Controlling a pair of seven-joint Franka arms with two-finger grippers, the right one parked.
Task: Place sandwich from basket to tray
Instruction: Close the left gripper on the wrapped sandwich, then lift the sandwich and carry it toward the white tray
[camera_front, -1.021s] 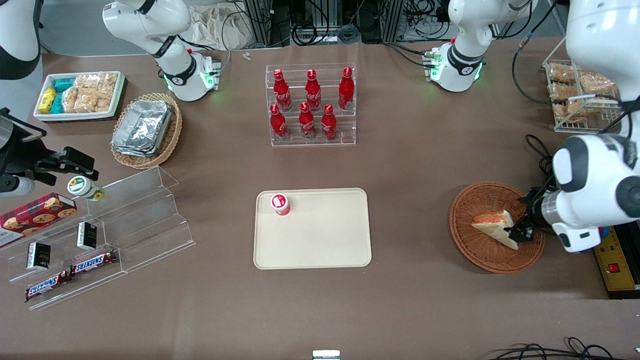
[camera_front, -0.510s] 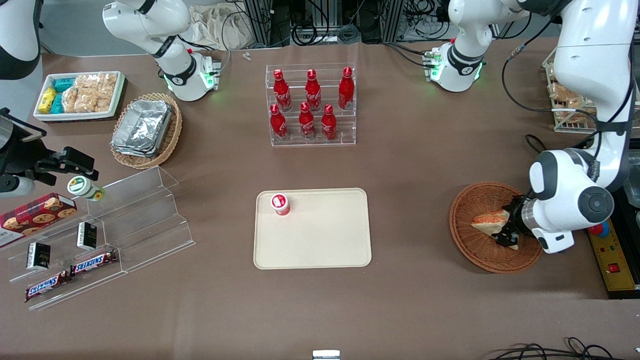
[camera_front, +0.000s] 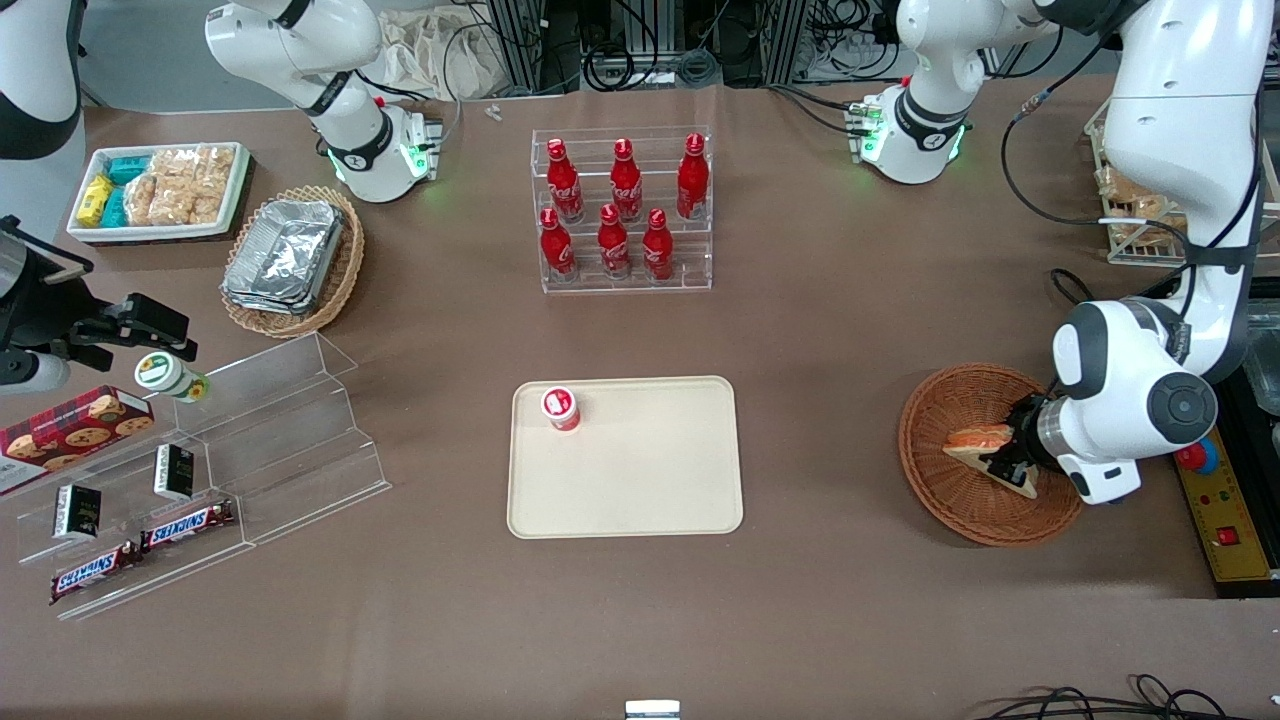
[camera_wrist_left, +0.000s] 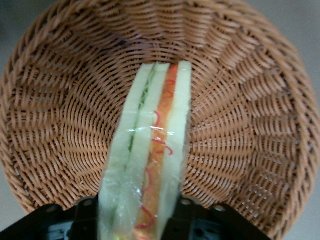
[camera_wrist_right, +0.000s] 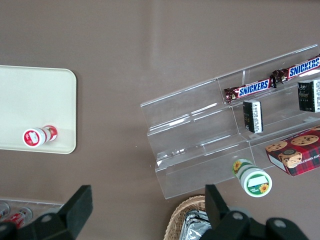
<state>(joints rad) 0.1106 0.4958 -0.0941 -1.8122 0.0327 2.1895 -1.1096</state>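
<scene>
Gripper (camera_front: 1012, 462) straddles the sandwich (camera_wrist_left: 150, 165) lying in the basket (camera_front: 935, 490), jaws seemingly clamped on it; you next lift and carry toward nine o'clock, to the tray (camera_front: 650, 480).

A robotics lab staged as a shop: arm bases bolted to a brown table (camera_front: 820, 330); cable bundles (camera_front: 650, 60); acrylic racks (camera_front: 240, 450) of snacks.

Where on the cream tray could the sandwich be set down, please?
The flat cream-beige plastic tray is bare except one corner, where a small red-and-white cup stands. The gripper sits over the round reddish-brown wicker basket, its fingers flanking the clear-wrapped triangular sandwich.
</scene>
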